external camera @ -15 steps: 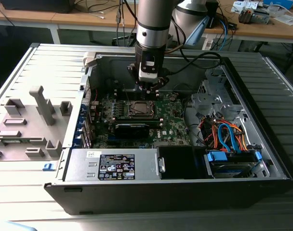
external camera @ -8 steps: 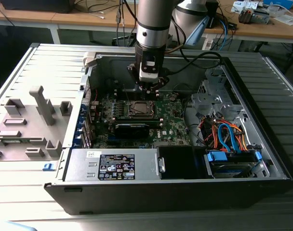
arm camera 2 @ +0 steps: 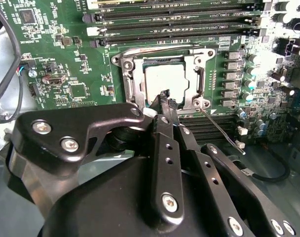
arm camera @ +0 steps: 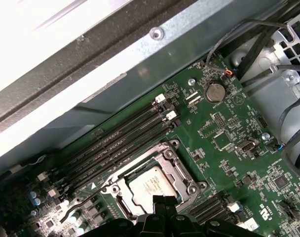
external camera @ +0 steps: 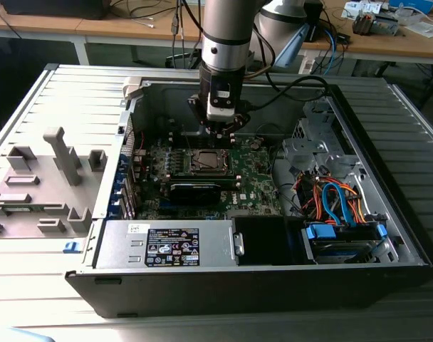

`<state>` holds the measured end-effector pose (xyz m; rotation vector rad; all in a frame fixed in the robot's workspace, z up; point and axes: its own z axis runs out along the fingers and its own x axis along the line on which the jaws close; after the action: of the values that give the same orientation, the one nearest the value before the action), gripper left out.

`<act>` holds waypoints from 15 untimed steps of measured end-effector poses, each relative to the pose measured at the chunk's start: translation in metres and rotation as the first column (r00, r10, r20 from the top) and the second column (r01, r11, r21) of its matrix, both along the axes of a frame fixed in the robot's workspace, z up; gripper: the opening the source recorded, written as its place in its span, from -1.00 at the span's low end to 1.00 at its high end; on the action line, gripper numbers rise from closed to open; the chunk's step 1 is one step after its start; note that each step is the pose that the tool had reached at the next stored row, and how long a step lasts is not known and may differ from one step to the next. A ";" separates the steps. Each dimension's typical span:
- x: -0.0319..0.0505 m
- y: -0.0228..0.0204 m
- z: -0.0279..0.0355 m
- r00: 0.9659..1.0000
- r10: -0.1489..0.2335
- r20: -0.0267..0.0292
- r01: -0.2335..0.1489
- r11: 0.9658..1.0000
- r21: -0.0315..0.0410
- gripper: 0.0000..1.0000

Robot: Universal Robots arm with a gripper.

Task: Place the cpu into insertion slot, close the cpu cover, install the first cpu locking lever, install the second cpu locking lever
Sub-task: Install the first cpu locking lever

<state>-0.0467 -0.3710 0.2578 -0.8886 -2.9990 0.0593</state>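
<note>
Silver-grey metal marks the cpu [arm camera 2: 165, 81], which lies flat inside the insertion slot [external camera: 206, 160]. The cpu cover [arm camera 2: 135, 81] is lowered around it, so its top shows through the window. The gripper [arm camera 2: 165, 98] hangs directly over the insertion slot, its black fingers [arm camera 2: 162, 113] pressed together with nothing between them. A thin wire locking lever [arm camera 2: 221, 131] juts free from a corner of the insertion slot, not latched. The likely danger is a slip. That wire is narrow and springy, and a closed tip pushing it off-line could skid onto the green motherboard [arm camera 2: 76, 59] beside the insertion slot, or clip the small capacitors [arm camera 2: 234, 74] beside it. If the cpu is not fully seated, force on the cover could also bend contacts beneath it. Long memory slots [arm camera 2: 174, 19] run just beside the insertion slot, and orange and blue cables [external camera: 337, 199] are bundled well apart from it. All of this sits in an open computer case [external camera: 273, 285] resting on a grey ribbed surface [external camera: 416, 142]. Far beyond the insertion slot stand wooden desks [external camera: 131, 28].
</note>
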 end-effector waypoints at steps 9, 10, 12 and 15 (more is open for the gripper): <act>0.0000 0.0000 0.0000 1.000 0.019 0.000 -0.019 1.000 0.000 -0.79; 0.0000 0.0000 0.0000 1.000 0.021 0.000 -0.021 1.000 0.000 -0.79; 0.0000 0.0000 0.0000 1.000 0.025 0.000 -0.025 1.000 0.000 -0.79; 0.0000 0.0000 0.0000 1.000 0.030 0.000 -0.030 1.000 0.000 -0.79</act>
<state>-0.0468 -0.3710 0.2578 -0.8436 -3.0126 0.0596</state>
